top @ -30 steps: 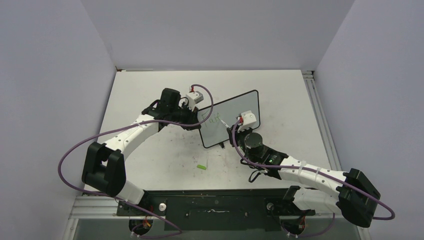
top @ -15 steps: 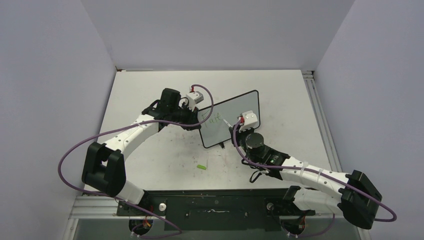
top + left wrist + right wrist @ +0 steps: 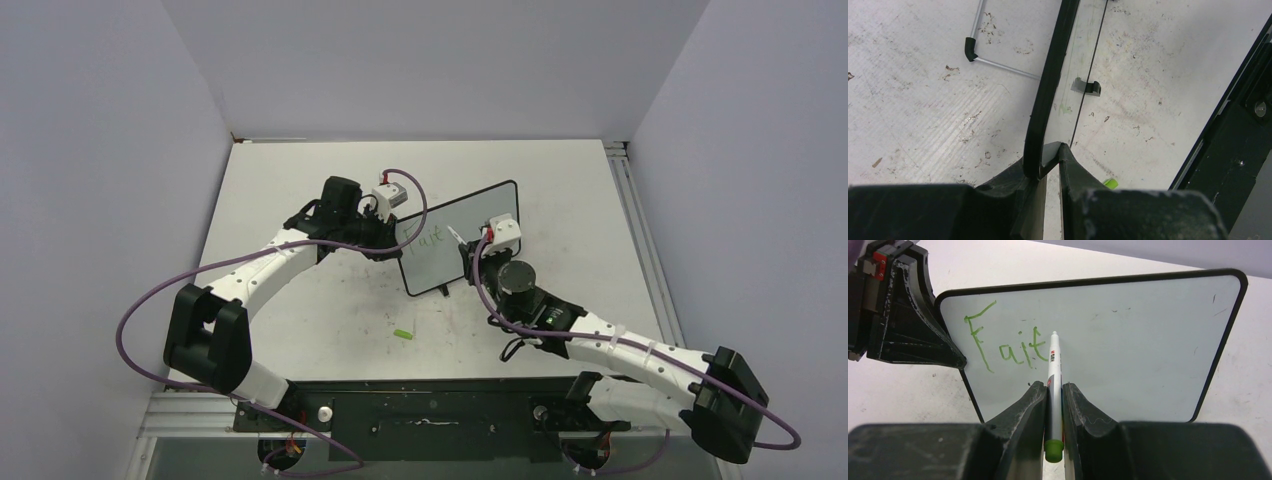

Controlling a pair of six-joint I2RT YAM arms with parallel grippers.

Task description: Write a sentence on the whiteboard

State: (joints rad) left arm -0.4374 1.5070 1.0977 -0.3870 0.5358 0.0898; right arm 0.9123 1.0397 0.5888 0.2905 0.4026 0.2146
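Currently, green sentence (image 3: 1005, 342) reads only "Fait", upper left on whiteboard (image 3: 1148, 340); board stands upright mid-table (image 3: 300, 180); marker (image 3: 1054, 370) tip just right of the t; right gripper (image 3: 1052, 387) clamps marker; left gripper (image 3: 1050, 157) pinches board's left edge.

the whiteboard (image 3: 1148, 340) stands upright, glossy white with a thin black frame; the sentence (image 3: 1007, 354), in green at its left, reads only "fait".

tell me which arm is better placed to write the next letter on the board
Right. The right gripper is shut on the marker, its tip at the whiteboard just past the green writing, "Fait". The left gripper is clamped on the board's edge, steadying it.
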